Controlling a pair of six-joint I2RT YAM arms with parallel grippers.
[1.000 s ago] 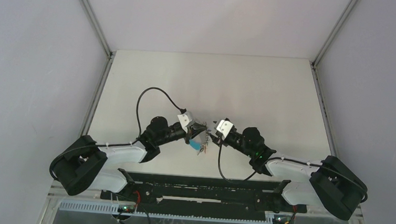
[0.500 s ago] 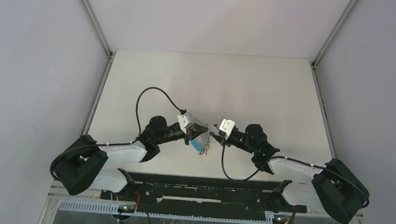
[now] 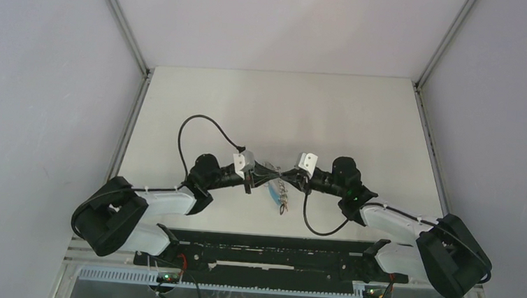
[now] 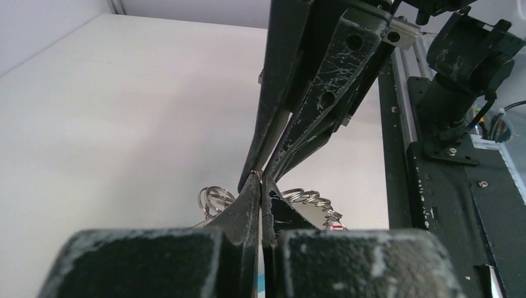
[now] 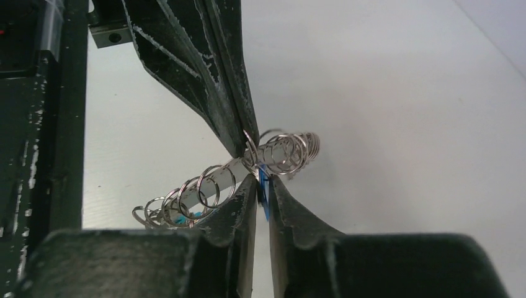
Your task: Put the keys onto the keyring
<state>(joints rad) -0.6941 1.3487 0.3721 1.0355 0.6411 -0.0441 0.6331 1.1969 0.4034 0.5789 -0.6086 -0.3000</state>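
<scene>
My two grippers meet tip to tip above the near middle of the table point(image 3: 284, 108). The left gripper point(image 3: 270, 175) is shut on the keyring point(image 3: 280, 191), whose small silver rings point(image 4: 214, 200) fan out on both sides of its tips point(image 4: 260, 179). The right gripper point(image 3: 286, 176) is shut on the dark-blue key point(image 5: 263, 186), of which only a thin blue sliver shows between its fingertips point(image 5: 248, 189). The key sits right at the ring wire, among the silver rings point(image 5: 286, 151). A red bit point(image 4: 335, 227) and a cyan bit point(image 5: 180, 218) hang on the keyring.
The black base rail point(image 3: 267, 251) and a slotted cable duct point(image 3: 237, 282) run along the near edge. Each wrist trails a black cable loop point(image 3: 196, 127). Grey walls close the table in on the left, right and back.
Both grippers have levelled out. The hanging bunch has shifted right and now stretches between the two tips.
</scene>
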